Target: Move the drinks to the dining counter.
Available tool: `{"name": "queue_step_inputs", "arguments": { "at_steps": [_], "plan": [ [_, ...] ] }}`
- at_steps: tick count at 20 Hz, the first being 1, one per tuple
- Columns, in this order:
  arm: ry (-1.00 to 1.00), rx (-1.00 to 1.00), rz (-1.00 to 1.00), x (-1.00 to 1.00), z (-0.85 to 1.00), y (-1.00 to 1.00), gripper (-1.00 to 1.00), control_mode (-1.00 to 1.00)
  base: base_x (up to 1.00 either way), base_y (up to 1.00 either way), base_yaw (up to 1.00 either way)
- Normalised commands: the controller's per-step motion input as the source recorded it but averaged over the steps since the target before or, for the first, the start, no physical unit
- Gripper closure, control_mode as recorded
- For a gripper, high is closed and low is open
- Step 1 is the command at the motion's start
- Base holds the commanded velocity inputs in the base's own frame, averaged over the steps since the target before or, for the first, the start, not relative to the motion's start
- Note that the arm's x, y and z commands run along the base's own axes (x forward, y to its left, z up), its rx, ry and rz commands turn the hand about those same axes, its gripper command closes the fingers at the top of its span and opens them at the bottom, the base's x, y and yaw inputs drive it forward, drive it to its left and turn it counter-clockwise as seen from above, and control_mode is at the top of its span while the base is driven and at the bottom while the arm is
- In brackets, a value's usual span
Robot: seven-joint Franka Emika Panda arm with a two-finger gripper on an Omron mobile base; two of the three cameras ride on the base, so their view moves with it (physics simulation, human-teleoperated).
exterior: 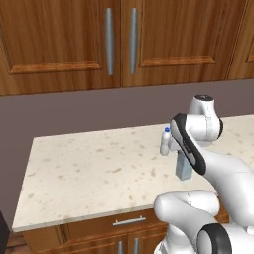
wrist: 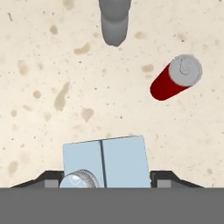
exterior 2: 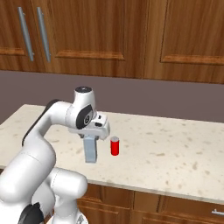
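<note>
A pale blue-grey gable-top carton [exterior 2: 90, 152] stands upright on the speckled stone counter [exterior 2: 175, 153]. My gripper [exterior 2: 90, 136] comes straight down over its top, fingers pressed against its two sides. In the hand view the carton [wrist: 105, 157] sits between my gripper [wrist: 105, 180] fingertips. A short red can [exterior 2: 114, 146] stands just right of the carton, apart from it, and the can [wrist: 177, 76] appears again at upper right in the hand view. The small clear water bottle [exterior: 164, 142] with a blue cap stands behind the carton [exterior: 183, 167]. The dining counter is out of view.
The counter has wooden drawers [exterior: 126, 223] below and wooden wall cabinets [exterior: 119, 39] above a grey backsplash. Its left end [exterior: 25, 198] drops off to the floor. Broad bare stone lies left of the carton [exterior: 89, 168] and right of the can [exterior 2: 183, 148].
</note>
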Motion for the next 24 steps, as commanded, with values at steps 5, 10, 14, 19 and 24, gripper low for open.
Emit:
{"name": "queue_step_inputs", "arguments": {
  "at_steps": [5, 10, 14, 19, 24],
  "plan": [
    [-0.03, 0.0, -0.03, -0.12, 0.48, 0.14, 1.0, -1.0, 0.0, 0.0, 0.0],
    [0.0, 0.0, -0.08, -0.03, 0.38, 0.02, 1.0, -1.0, 0.0, 0.0, 0.0],
    [0.0, 0.0, -0.05, -0.05, 0.34, 0.0, 1.0, -1.0, 0.0, 0.0, 0.0],
    [0.0, 0.0, -0.01, -0.06, 0.17, 0.0, 1.0, 1.0, -0.04, 0.0, 0.0],
    [0.0, 0.0, 0.0, 0.0, 0.0, 0.0, 1.0, 1.0, -0.79, -0.11, -0.23]
  ]
}}
